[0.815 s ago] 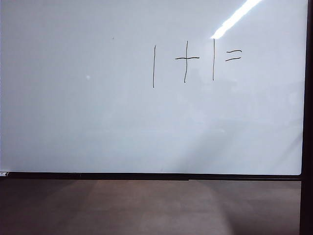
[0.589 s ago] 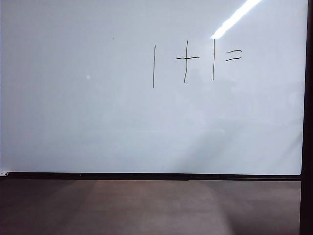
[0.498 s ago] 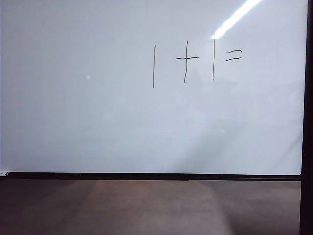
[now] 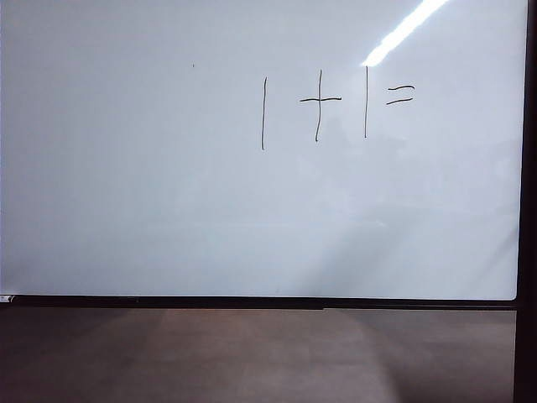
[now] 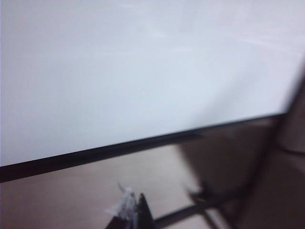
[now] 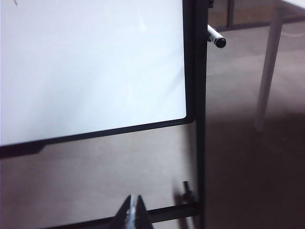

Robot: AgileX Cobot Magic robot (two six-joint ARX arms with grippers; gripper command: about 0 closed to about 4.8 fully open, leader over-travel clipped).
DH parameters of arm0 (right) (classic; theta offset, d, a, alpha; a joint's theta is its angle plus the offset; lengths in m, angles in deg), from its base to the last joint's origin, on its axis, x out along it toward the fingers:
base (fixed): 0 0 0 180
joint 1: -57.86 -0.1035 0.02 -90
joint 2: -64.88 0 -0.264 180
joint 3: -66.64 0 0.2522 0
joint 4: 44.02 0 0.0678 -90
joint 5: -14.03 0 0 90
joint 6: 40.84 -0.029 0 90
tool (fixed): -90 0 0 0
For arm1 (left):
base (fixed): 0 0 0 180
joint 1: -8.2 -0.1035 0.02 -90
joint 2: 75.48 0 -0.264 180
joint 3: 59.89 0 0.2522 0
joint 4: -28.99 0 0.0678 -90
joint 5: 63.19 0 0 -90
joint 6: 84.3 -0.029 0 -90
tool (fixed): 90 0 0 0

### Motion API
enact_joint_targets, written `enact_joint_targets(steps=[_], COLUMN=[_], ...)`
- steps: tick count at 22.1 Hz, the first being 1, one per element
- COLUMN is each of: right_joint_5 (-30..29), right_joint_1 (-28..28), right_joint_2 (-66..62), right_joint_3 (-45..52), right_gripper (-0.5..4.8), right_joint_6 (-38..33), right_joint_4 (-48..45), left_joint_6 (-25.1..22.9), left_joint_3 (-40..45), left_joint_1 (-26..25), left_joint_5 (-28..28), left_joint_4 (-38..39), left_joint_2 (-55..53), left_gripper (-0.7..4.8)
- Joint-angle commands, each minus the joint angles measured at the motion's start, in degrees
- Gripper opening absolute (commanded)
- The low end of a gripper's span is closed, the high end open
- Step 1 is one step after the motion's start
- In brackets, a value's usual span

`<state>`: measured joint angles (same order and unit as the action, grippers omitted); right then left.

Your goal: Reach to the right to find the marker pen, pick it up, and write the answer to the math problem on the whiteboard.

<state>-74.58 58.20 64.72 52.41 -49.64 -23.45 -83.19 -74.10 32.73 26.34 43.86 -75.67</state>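
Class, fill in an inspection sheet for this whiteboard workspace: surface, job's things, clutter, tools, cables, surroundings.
Surface: large glossy white whiteboard with thin black frame, upright, glare streak at its top right.
Job's things: thin black hand-drawn math problem reads one plus one equals; no answer written after it. Slim black-and-pale marker pen sticks out just past the board's right frame edge.
Clutter: nothing seen.
Tools: left tool low before the board's bottom edge, blurred, looks shut, with a white scrap on its tip; right tool shut, empty, near the board's lower right corner.
Cables: nothing seen.
Surroundings: brown floor; pale table leg beyond the frame.
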Motion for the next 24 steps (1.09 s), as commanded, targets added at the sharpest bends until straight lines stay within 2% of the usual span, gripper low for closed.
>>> enact_joint_targets(steps=[1, 2, 3, 5, 6, 7, 9, 10, 13, 16, 17, 19, 20, 22, 24], right_joint_5=[0.0, 0.0, 0.0, 0.5, 4.4, 9.3, 14.8, 16.4, 20.4, 24.5, 23.8, 18.6, 10.5, -0.9, -5.6], right_joint_1=[-0.1, 0.0, 0.0, 0.0, 0.0, 0.0, 0.0, 0.0, 0.0, 1.7, 4.5, 10.1, 15.6, 23.8, 27.9], right_joint_2=[0.0, 0.0, 0.0, 0.0, 0.0, -0.3, -2.5, -4.3, -17.0, -31.6, -37.8, -45.0, -50.4, -58.1, -64.5], right_joint_3=[0.2, 0.2, 0.2, 0.0, -2.0, -5.9, -13.9, -17.5, -34.9, -48.3, -53.5, -59.1, -62.0, -64.7, -64.7], right_gripper=[0.0, -0.01, -0.01, -0.02, -0.03, -0.03, -0.03, -0.03, -0.03, -0.02, -0.02, -0.02, -0.02, -0.02, -0.02], right_joint_6=[-6.7, -8.5, -9.5, -10.5, -11.2, -13.9, -12.9, -11.3, 1.5, 13.7, 16.0, 14.6, 8.9, -4.0, -8.5], right_joint_4=[-1.4, -2.4, -3.9, -11.4, -15.2, -15.2, -16.5, -17.9, -24.2, -33.9, -35.8, -35.7, -35.9, -37.2, -40.6], left_joint_6=[-0.1, -0.1, -0.1, -0.1, -0.1, -0.1, -0.1, -0.1, -0.1, -0.1, -0.1, -0.1, -0.1, -0.1, -0.1], left_joint_3=[0.0, 0.0, 0.0, 0.0, 0.0, 0.0, 0.0, 0.0, 0.0, 0.0, 0.0, 0.0, 0.0, 0.0, 0.0], left_joint_1=[8.9, 12.4, 13.9, 18.2, 20.4, 22.0, 23.6, 23.9, 24.3, 24.3, 24.3, 24.3, 24.3, 24.3, 24.3], left_joint_5=[0.4, 0.5, 0.5, 0.5, 0.5, 0.5, 0.5, 0.5, 0.5, 0.5, 0.5, 0.5, 0.5, 0.5, 0.5], left_joint_4=[-0.7, -0.7, -0.7, -0.7, -0.7, -0.7, -0.7, -0.7, -0.7, -0.7, -0.7, -0.7, -0.7, -0.7, -0.6], left_joint_2=[0.0, 0.0, 0.0, 0.0, 0.0, 0.0, 0.0, 0.0, 0.0, 0.0, 0.0, 0.0, 0.0, 0.0, 0.0], left_gripper=[-0.05, -0.05, -0.05, -0.05, -0.05, -0.05, -0.05, -0.04, -0.05, -0.05, -0.05, -0.05, -0.05, -0.04, -0.05])
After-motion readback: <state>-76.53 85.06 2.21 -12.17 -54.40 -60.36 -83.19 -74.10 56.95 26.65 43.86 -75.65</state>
